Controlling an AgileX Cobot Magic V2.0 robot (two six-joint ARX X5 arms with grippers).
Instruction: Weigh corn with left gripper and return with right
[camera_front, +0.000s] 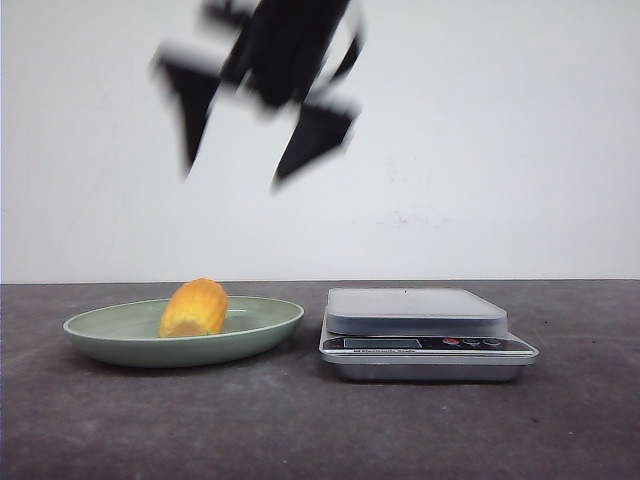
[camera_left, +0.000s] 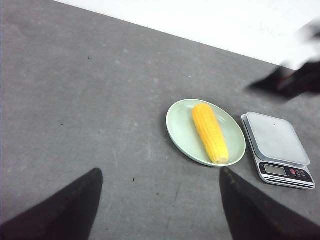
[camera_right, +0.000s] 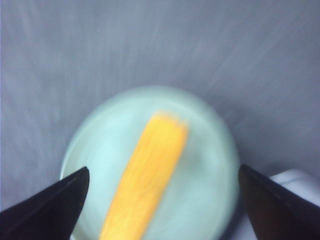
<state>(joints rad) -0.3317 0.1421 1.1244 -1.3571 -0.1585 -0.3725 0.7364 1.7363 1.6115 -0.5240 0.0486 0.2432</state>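
Observation:
The corn (camera_front: 195, 308) is a yellow-orange cob lying in a pale green plate (camera_front: 110, 335) left of a silver kitchen scale (camera_front: 415, 312). My right gripper (camera_front: 234, 176) hangs blurred high above the plate, jaws wide open and empty. In the right wrist view the corn (camera_right: 145, 180) and plate (camera_right: 210, 190) lie straight below the open gripper (camera_right: 163, 169). My left gripper (camera_left: 161, 171) is open and empty, well away from the plate; its view shows the corn (camera_left: 210, 131), plate (camera_left: 177, 125) and scale (camera_left: 277, 140) at a distance, and the blurred right gripper (camera_left: 295, 80).
The scale's platform holds nothing, and its display and buttons face the front. A dark grey tabletop (camera_front: 320, 430) spreads around plate and scale, and a white wall stands behind. A corner of the scale (camera_right: 295, 180) shows in the right wrist view.

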